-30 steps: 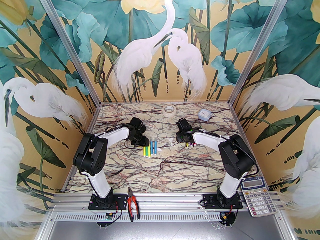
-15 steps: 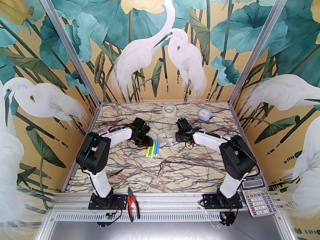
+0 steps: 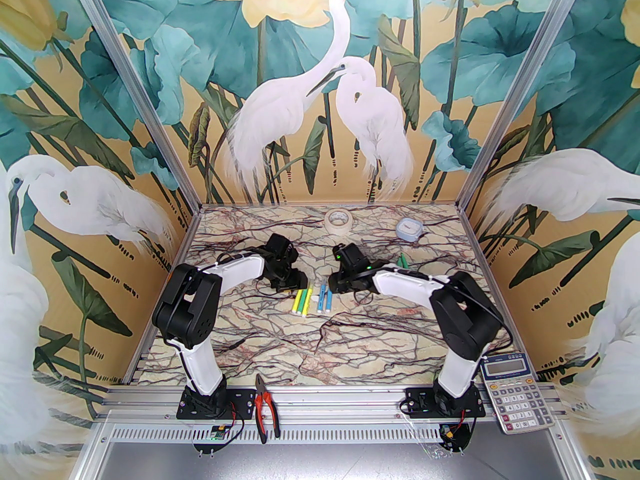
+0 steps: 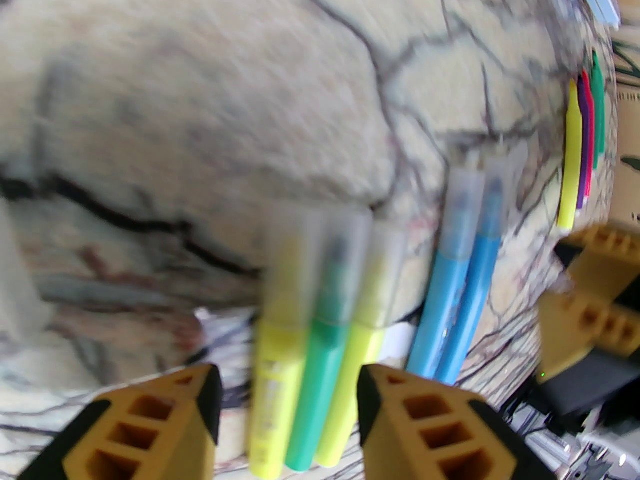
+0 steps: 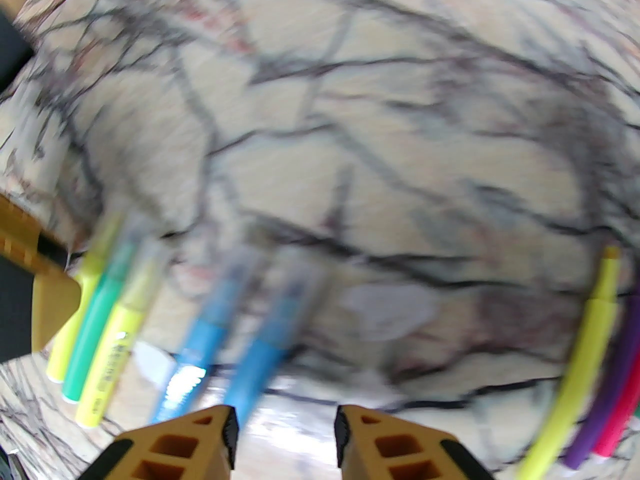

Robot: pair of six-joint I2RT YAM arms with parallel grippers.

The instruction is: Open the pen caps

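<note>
Three capped markers, yellow, green and yellow, lie side by side mid-table. Two blue ones lie just right of them. Pale translucent pen caps sit on the ends of all five. My left gripper hangs over the yellow and green trio, open, its jaws straddling their tail ends. From the right, my right gripper stands open and empty beside the blue markers. Uncapped yellow, purple and pink markers lie further right.
A tape roll and a small pale blue box stand at the back. A green marker lies behind the right arm. Red-handled pliers and a calculator rest on the near rail.
My right arm swung left to the blue markers, uncovering the green marker behind it. The blue markers shifted slightly right. My left gripper's jaws widened over the yellow and green ones.
</note>
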